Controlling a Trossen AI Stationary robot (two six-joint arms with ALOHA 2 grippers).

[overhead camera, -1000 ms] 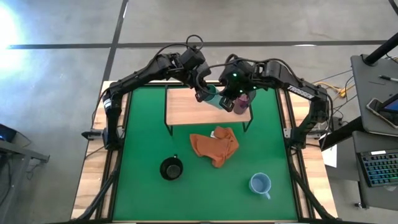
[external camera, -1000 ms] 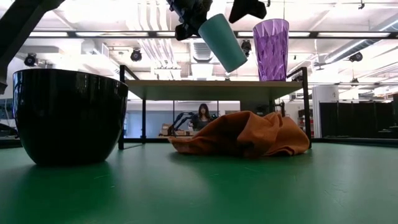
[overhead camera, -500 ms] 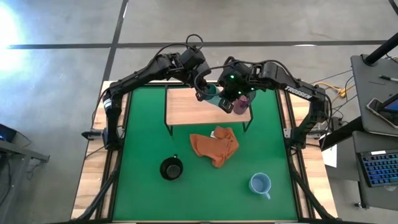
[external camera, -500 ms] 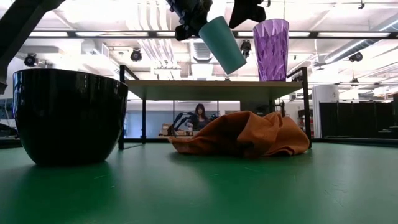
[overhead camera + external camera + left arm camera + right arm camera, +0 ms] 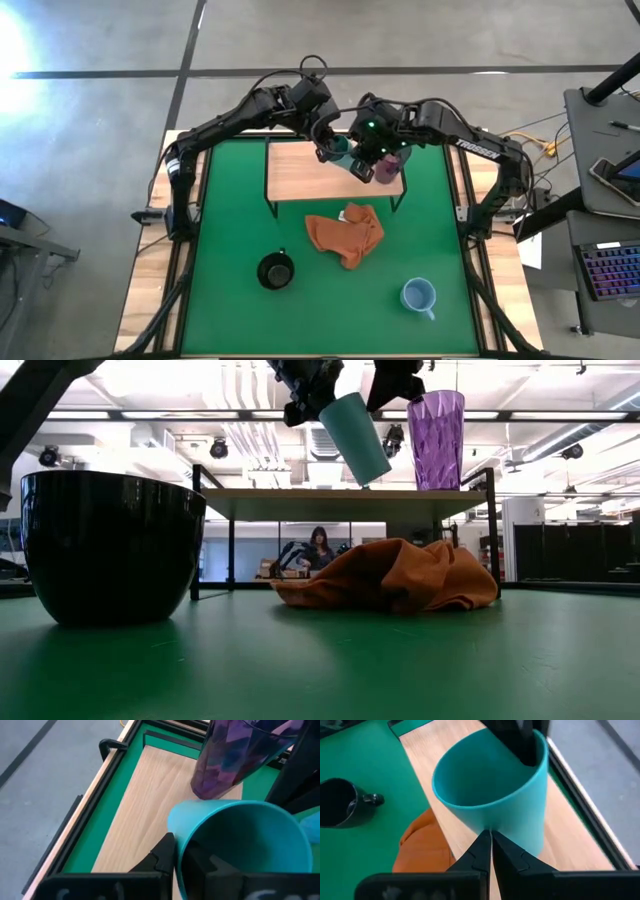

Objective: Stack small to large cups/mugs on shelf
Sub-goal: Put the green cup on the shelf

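My left (image 5: 175,865) gripper is pinching the tilted teal-green cup's (image 5: 353,436) rim above the shelf (image 5: 320,175).

The left tool (image 5: 177,862) pinches the teal cup's (image 5: 240,845) rim above the shelf (image 5: 150,815), near the purple cup (image 5: 235,755).

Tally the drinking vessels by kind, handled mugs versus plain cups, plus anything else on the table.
Handled mugs: 2, black mug and light blue mug.
Plain cups: 2, teal cup and purple cup.
Cloths: 1, orange cloth.
Shelves: 1, wooden shelf.
Total: 6.
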